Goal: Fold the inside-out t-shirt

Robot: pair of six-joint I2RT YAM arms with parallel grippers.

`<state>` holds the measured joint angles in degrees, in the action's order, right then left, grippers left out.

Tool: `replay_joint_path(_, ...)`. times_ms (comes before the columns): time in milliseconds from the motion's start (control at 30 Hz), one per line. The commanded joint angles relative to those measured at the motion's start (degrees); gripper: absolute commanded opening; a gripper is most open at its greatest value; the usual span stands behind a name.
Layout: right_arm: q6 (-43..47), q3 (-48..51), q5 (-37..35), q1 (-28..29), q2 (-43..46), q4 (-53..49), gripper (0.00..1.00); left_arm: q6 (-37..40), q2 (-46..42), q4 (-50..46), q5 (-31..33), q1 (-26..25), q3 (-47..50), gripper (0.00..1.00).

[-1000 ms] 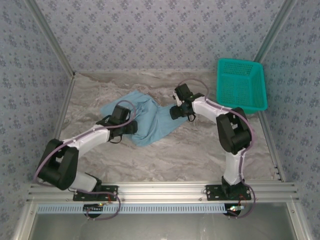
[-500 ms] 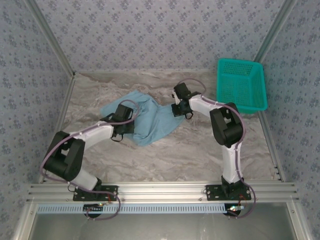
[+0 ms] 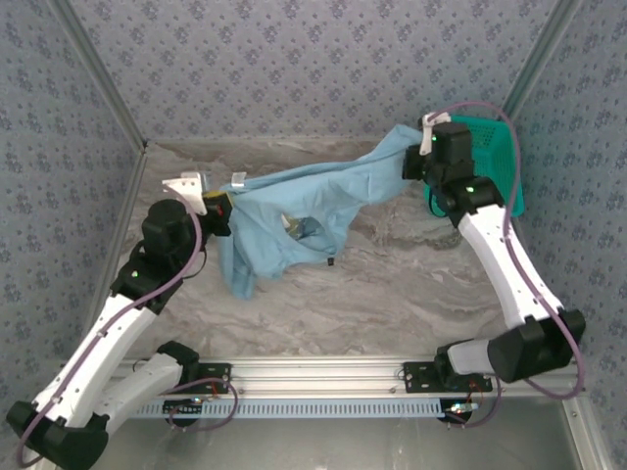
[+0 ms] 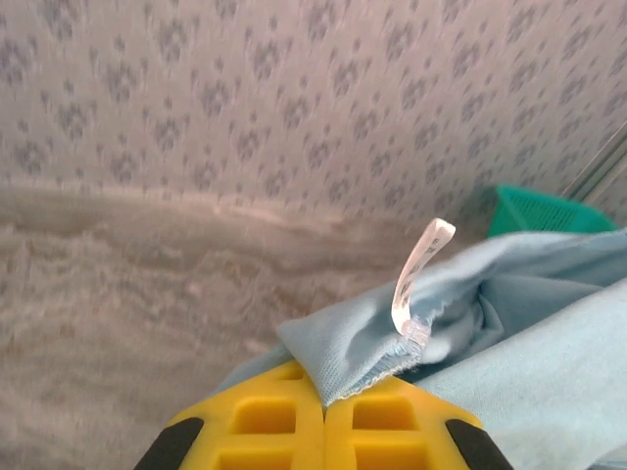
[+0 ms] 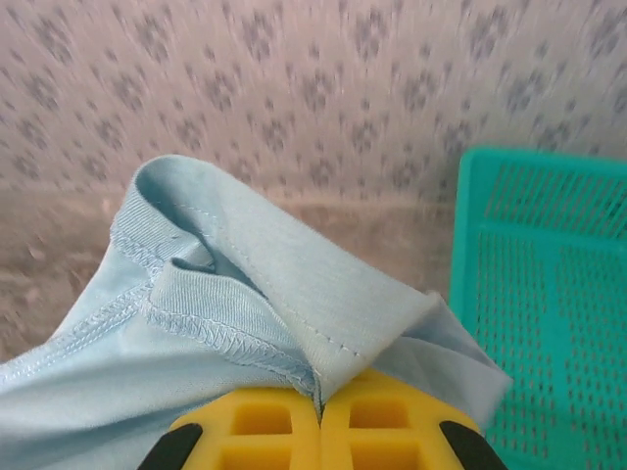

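The inside-out t-shirt (image 3: 313, 196), light blue, hangs stretched between both grippers above the marbled table, and its lower folds droop toward the table at the left. My left gripper (image 3: 221, 208) is shut on one edge of it. In the left wrist view the yellow fingers (image 4: 245, 421) of the left gripper (image 4: 325, 403) pinch a corner of the t-shirt (image 4: 362, 343) beside a small white tag (image 4: 416, 269). My right gripper (image 3: 416, 162) is shut on the other end. In the right wrist view the right gripper (image 5: 319, 399) clamps a hemmed fold of the t-shirt (image 5: 245, 284) with its seam stitching exposed.
A teal mesh basket (image 3: 502, 147) stands at the back right, just behind my right gripper; it shows as the basket (image 5: 549, 294) close on the right and the basket (image 4: 539, 211) far off. Patterned walls and metal posts close the table on three sides.
Both grippers closed on the t-shirt as it lay crumpled on the table, then lifted it and drew apart, the left one leftward and the right one toward the basket. The shirt is now spread in the air.
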<state>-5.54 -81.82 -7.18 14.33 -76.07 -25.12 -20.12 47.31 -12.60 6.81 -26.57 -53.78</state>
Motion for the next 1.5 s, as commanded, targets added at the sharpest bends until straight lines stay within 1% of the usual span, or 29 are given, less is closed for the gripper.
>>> replay_joint_path(0,1.67,-2.33,-1.31,-0.93,-2.41,-4.14,0.0,1.87,1.12,1.44,-2.26,0.5,-4.83,0.0)
replay_joint_path(100,0.79,-3.87,-0.11,-1.32,-6.14,-5.84,0.0,0.42,3.75,2.31,-5.97,0.47,-4.96,0.0)
replay_joint_path(167,0.21,-5.39,0.73,-1.57,-11.46,-7.23,0.0,-0.43,7.23,1.85,-5.32,0.53,-4.27,0.0)
replay_joint_path(200,0.03,-6.41,0.81,-1.64,-15.28,-8.3,0.02,-0.6,9.66,2.42,-4.32,0.62,-3.38,0.0)
replay_joint_path(233,-0.06,-7.76,0.79,-1.58,-19.06,-9.04,0.07,-0.98,12.57,2.83,-3.02,0.95,-2.78,0.0)
replay_joint_path(267,-0.1,-10.21,0.72,-1.66,-23.75,-11.63,0.14,-1.55,16.58,2.93,-1.92,1.78,-2.91,0.0)
replay_joint_path(300,-0.06,-13.37,0.4,-1.8,-28.6,-13.91,0.22,-1.75,21.11,4.0,-0.9,2.88,-3.23,0.02)
replay_joint_path(333,-0.16,-16.78,-0.47,-1.85,-33.17,-16.18,0.3,-2.0,25.92,4.85,0.35,3.96,-4.11,0.11)
replay_joint_path(367,-0.73,-19.43,-1.79,-1.85,-36.75,-17.97,0.35,-2.36,31.22,4.61,1.53,5.6,-6.17,0.21)
replay_joint_path(400,-0.77,-22.34,-4.29,-1.59,-39.37,-19.5,0.39,-2.34,36.44,3.16,1.76,7.05,-9.25,0.32)
replay_joint_path(433,-0.41,-22.8,-6.11,-1.0,-40.03,-19.84,0.41,-2.02,39.72,1.64,1.64,7.89,-11.63,0.38)
replay_joint_path(467,-0.1,-20.97,-6.4,0.14,-38.92,-18.94,0.43,-1.27,41.36,0.8,1.29,8.3,-12.94,0.46)
replay_joint_path(533,1.41,-12.76,-4.78,2.78,-32.77,-13.3,0.51,0.21,39.44,1.77,0.33,7.85,-10.99,0.6)
replay_joint_path(600,2.97,-0.92,2.22,6.37,-25.48,-5.69,0.59,0.06,34.08,2.49,-2.03,7.08,-5.95,0.74)
replay_joint_path(667,2.66,5.7,8.05,9.3,-22.01,-2.07,0.61,-0.94,28.37,2.61,-4.27,6.09,0.03,0.78)
replay_joint_path(733,1.65,8.97,10.49,11.99,-21.27,-1.66,0.62,-2.17,23.49,2.82,-6.19,4.89,6.35,0.79)
replay_joint_path(800,1.86,9.94,9.41,14.55,-22.75,-2.15,0.63,-2.82,20.4,1.85,-7.74,4.08,11.55,0.79)
replay_joint_path(933,4.19,9.49,7.27,17.02,-27.28,-1.42,0.65,-3.97,19.87,-0.49,-5.61,4.17,15.68,0.79)
replay_joint_path(1000,5.4,8.3,5.62,17.48,-28.98,-1.61,0.66,-3.75,20.3,-1.06,-5.4,4.24,15.87,0.79)
replay_joint_path(1133,6.73,6.75,3.73,17.2,-31.91,-1.49,0.67,-3.69,23.21,-0.72,-7.58,4.27,15.06,0.79)
replay_joint_path(1233,7.61,5.02,2.14,16.92,-35.02,-2.43,0.66,-3.7,26.49,-0.13,-6.56,4.29,13.62,0.77)
replay_joint_path(1267,7.65,4.38,1.36,16.94,-35.85,-2.81,0.65,-3.7,27.47,0.58,-6.56,4.37,13.2,0.75)
replay_joint_path(1367,7.72,3.84,-1.18,16.85,-37.54,-3.44,0.62,-3.7,30.98,1.75,-7.16,4.33,11.58,0.67)
replay_joint_path(1467,7.88,4.78,-1.28,16.13,-37.45,-1.65,0.59,-3.79,32.84,3.33,-7.4,4.33,10.87,0.59)
